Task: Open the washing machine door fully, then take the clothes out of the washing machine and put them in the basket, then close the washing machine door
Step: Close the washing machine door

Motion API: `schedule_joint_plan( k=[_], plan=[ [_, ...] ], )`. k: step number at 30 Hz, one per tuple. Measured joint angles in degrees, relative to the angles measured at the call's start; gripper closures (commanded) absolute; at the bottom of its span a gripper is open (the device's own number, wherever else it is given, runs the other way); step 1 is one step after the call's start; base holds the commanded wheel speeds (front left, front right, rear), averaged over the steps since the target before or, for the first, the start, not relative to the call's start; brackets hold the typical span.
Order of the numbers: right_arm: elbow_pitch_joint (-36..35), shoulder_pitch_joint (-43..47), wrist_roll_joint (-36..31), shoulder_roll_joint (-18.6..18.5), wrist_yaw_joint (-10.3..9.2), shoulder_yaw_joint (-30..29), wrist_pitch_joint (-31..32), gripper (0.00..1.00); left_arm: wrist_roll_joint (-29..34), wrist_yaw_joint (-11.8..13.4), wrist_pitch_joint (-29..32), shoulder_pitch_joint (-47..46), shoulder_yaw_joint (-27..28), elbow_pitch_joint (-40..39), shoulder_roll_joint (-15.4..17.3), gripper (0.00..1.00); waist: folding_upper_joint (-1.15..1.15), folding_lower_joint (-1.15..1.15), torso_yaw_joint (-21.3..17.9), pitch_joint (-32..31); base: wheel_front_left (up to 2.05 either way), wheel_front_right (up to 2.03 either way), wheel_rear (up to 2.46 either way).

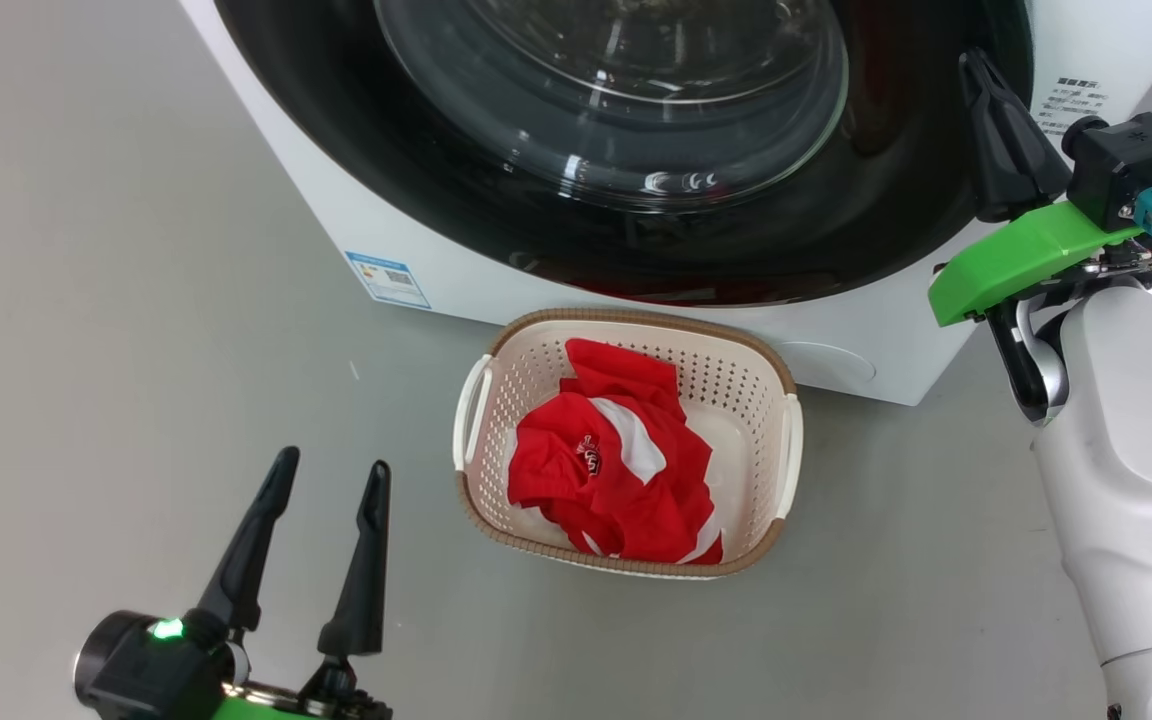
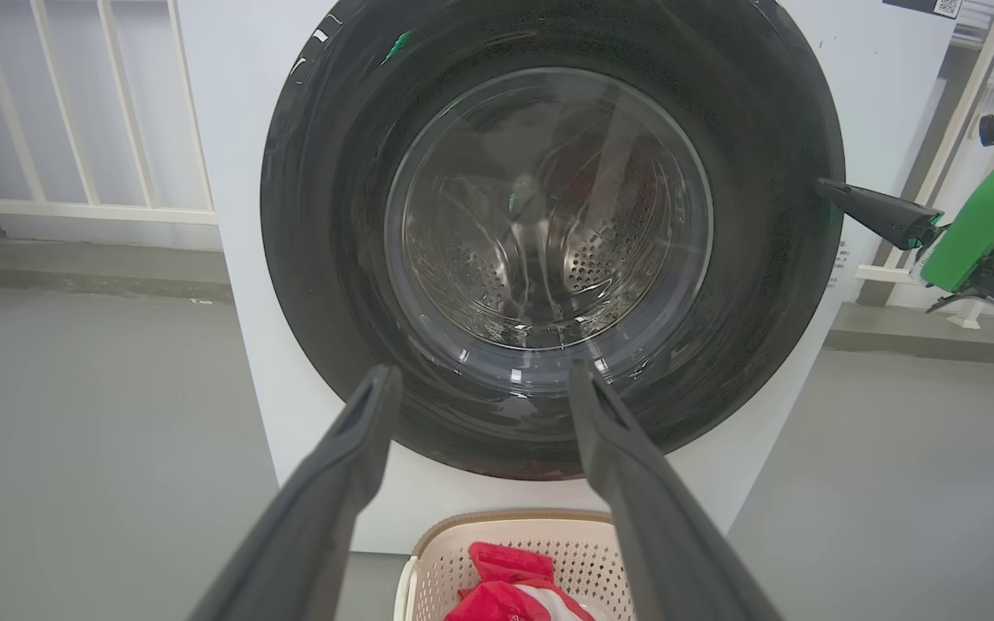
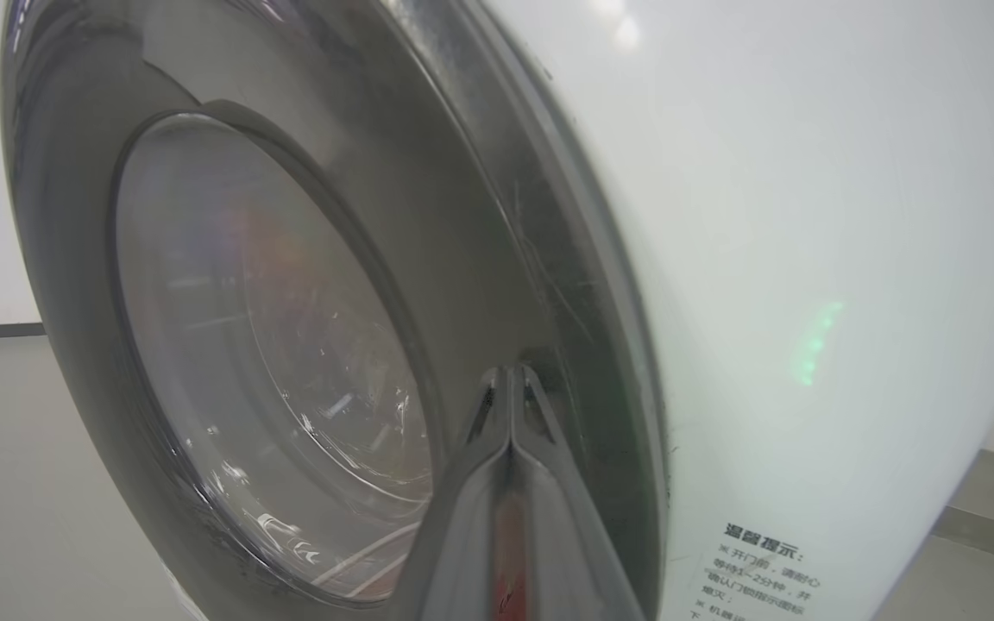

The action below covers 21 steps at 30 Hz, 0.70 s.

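Fingers pinched empty, the right gripper (image 1: 974, 65) seemingly presses the round glossy black door (image 1: 386, 150) shut, red jerseys (image 1: 616, 470) already basketed; left gripper (image 1: 331, 465) gapes empty.

Door (image 1: 496, 215): glossy black, clear window. Machine (image 1: 316, 200): white. Basket (image 1: 726, 385): cream, perforated, brown rim. Clothes (image 1: 626, 480): red, white stripes.

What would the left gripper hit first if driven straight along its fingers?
Probably the washing machine door, near the lower edge of its glass window; the line passes above the basket. Depth is hard to judge.
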Motion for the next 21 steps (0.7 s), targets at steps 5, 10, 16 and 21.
schedule_joint_plan(
  k=[5,10,16,21],
  plan=[
    [-0.3,0.0,0.1,0.1,-0.08,0.7,0.0,1.0,-0.5,-0.4,0.0,0.0,0.7,0.7,-0.7,0.0,0.0,0.0,-1.0,-0.5,0.0,0.0,0.0],
    [-1.9,1.2,0.9,0.3,-0.34,2.1,0.0,1.0,-1.2,-0.4,0.0,0.0,1.5,1.9,-0.8,0.0,0.0,0.0,-2.5,-1.3,0.0,0.0,0.0],
    [-3.9,6.4,3.7,1.3,-0.34,6.2,0.0,1.0,-1.5,-0.1,0.0,0.0,1.9,3.2,-0.9,0.0,0.0,0.0,-5.1,-2.5,0.0,0.0,0.0],
    [-6.7,10.4,5.4,1.5,-0.34,8.7,0.0,0.56,-1.5,0.1,0.0,0.0,2.0,4.4,-0.9,0.0,0.0,0.0,-7.9,-3.5,0.0,0.0,0.0]
  ],
)
